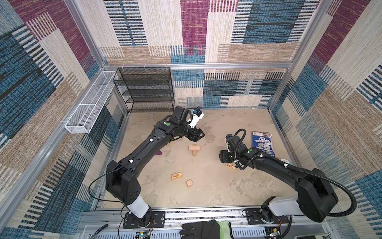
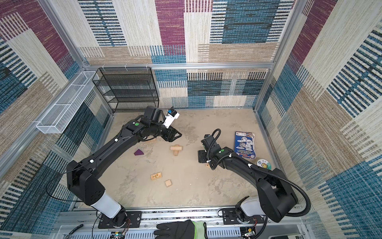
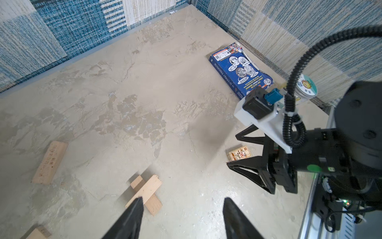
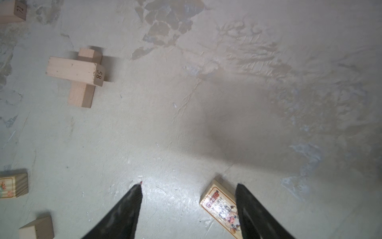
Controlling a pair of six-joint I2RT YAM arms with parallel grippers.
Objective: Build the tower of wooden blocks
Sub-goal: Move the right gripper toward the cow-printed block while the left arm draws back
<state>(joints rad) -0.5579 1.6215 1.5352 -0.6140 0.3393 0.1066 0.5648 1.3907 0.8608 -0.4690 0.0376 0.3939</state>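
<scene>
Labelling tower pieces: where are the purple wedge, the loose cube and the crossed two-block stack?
purple wedge (image 2: 138,152), in a top view, middle of its upper face.
loose cube (image 1: 189,183), in a top view, centre of its top face.
crossed two-block stack (image 4: 72,70), right wrist view, on its top face.

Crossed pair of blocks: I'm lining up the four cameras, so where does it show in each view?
Both top views: crossed pair near the middle of the table.
Left wrist: crossed pair just past the left gripper.
Right wrist: crossed pair well clear of the right gripper.
Shared landmark: the printed block beside the right gripper.
</scene>
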